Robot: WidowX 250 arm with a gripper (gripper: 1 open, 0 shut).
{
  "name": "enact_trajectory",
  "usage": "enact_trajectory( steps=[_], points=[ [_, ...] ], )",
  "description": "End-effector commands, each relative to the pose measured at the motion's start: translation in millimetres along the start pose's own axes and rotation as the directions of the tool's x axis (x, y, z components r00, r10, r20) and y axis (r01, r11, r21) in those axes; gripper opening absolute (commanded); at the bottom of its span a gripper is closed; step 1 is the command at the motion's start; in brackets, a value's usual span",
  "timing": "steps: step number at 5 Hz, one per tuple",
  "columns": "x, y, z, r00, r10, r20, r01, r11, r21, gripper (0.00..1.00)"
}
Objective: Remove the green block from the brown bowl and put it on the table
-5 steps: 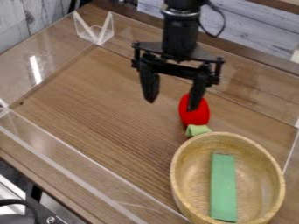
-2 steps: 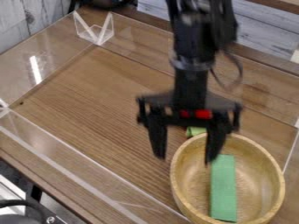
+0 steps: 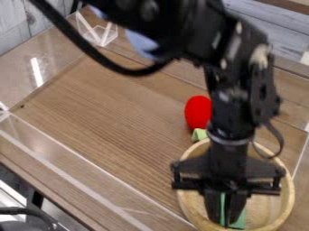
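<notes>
The brown bowl stands at the front right of the wooden table. The green block lies inside it, mostly hidden by my gripper; only its near end shows. My gripper points down into the bowl, and its dark fingers are drawn nearly together over the block, which still rests in the bowl. The black arm reaches in from the upper left and hides the bowl's middle.
A red rounded object and a small pale green piece sit just behind the bowl. Clear acrylic walls fence the table on the left and front.
The gripper has moved from above the red object toward the front and down into the bowl. Its fingers, spread wide before, have come nearly together over the green block.
</notes>
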State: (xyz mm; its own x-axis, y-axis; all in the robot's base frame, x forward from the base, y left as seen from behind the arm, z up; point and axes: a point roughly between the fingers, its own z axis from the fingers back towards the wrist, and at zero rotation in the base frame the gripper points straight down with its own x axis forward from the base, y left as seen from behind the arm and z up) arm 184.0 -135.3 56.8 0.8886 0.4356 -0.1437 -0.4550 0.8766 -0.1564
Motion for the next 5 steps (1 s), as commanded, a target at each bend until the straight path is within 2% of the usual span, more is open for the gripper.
enact_trajectory(
  steps=[1, 2, 4, 5],
  points=[
    [5.8, -7.8, -1.4, 1.0, -0.007, -0.013, 0.007, 0.999, -0.032, 1.0],
    [11.2, -9.8, 0.6, 0.999, -0.011, -0.03, 0.01, 1.0, -0.029, 1.0],
    [2.4, -3.5, -1.2, 0.999, -0.007, -0.048, 0.006, 0.999, -0.034, 1.0],
    [3.5, -2.7, 0.8, 0.999, 0.015, -0.049, -0.016, 0.999, -0.035, 1.0]
  ],
)
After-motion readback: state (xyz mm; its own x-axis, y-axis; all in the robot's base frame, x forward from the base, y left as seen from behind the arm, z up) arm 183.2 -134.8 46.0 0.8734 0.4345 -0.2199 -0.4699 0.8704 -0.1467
